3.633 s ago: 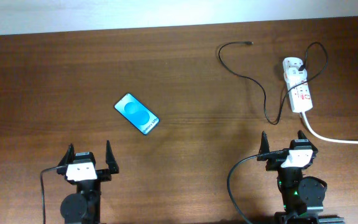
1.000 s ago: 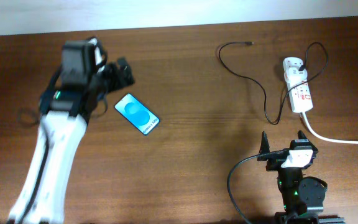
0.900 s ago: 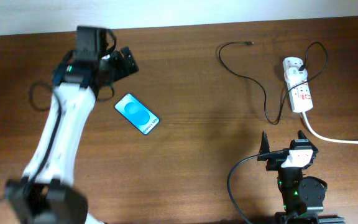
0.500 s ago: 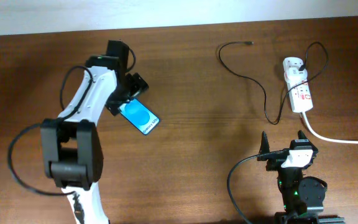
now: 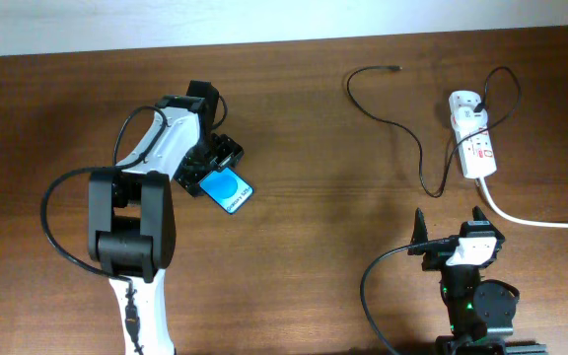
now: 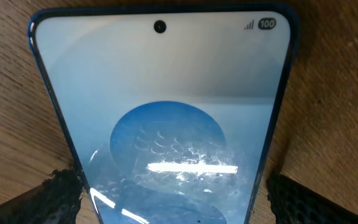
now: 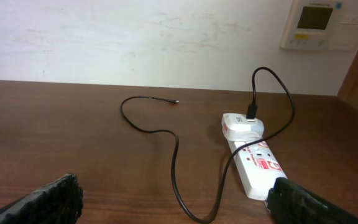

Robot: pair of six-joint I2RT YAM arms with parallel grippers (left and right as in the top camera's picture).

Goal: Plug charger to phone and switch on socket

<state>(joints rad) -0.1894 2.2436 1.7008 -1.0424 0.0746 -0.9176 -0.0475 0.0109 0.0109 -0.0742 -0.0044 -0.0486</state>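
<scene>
Surface: dark brown wood-grain bench (image 5: 314, 286), matte. A pale wall (image 5: 264, 18) runs along the edge far from both pincers. In the right wrist view a white wall panel (image 7: 321, 23) hangs high and right of that pincer.

Left pincer (image 5: 210, 166): down at bench level, jaws spread wide and standing either side of the phone (image 5: 229, 191). Cannot tell whether the pads touch its edges. The phone lies flat, screen up, its far end reaching beyond the fingertips (image 6: 61, 194).

Right pincer (image 5: 449, 225): parked at the near edge, jaws wide, holding nothing.

The socket (image 5: 476, 146) lies ahead and a little right of the right pincer. Its thick white cord (image 5: 535, 220) runs off to the pincer's right. The charger (image 5: 402, 128) loops ahead of that pincer, adapter seated in the socket's far end, plug tip lying free ahead-left.

Open room: wide bare wood between the two pincers.
</scene>
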